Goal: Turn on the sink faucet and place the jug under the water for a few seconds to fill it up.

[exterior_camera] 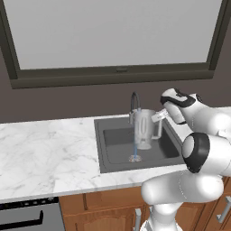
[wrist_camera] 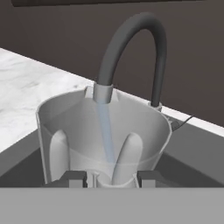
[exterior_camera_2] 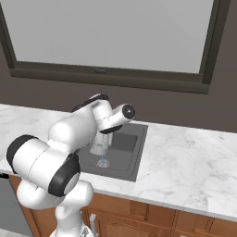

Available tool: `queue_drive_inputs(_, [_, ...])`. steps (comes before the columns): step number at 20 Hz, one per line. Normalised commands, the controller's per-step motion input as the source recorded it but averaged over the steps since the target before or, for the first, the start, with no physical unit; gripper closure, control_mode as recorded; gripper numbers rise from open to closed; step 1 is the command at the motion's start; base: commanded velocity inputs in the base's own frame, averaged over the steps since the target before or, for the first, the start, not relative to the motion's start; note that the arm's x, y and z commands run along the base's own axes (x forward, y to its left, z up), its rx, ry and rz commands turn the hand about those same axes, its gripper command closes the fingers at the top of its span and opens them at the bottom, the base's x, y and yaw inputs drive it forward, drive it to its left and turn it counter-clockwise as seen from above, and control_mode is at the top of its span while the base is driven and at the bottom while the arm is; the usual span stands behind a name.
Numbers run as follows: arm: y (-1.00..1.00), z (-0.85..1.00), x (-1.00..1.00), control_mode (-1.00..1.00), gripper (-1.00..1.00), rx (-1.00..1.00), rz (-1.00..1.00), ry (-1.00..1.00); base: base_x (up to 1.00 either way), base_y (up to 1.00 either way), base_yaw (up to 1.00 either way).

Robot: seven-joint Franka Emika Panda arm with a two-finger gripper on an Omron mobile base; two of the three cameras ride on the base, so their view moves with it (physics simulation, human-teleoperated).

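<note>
- The jug (exterior_camera: 144,131) is seen at frame centre of the left base view, held upright above the sink (exterior_camera: 113,140), directly below the spout of the sink faucet (exterior_camera: 134,103).
- The water (wrist_camera: 106,133) is seen in the hand view as a thin blue stream falling from the spout into the jug's open mouth; in the left base view a blue line reaches the drain below the jug.
- The gripper (exterior_camera: 159,118) is clamped narrowly on the jug's handle side, right of centre.
- The arm is seen rising from lower right, elbow folded, wrist reaching left over the basin.
- The marble counter (exterior_camera: 45,149) surrounds the sink; a window (exterior_camera: 113,31) fills the upper frame.
</note>
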Motion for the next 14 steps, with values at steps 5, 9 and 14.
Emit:
queue_drive_inputs(5, [0.0, 0.25, 0.0, -1.0, 1.0, 0.0, 0.0, -0.01, 0.0, 0.0, 0.0])
queue_drive_inputs(9, [0.0, 0.28, 0.0, -1.0, 1.0, 0.0, 0.0, 0.0, 0.0, 0.0, 0.0])
queue_drive_inputs(14, [0.0, 0.22, 0.02, -1.0, 1.0, 0.0, 0.0, 0.0, 0.0, 0.0, 0.0])
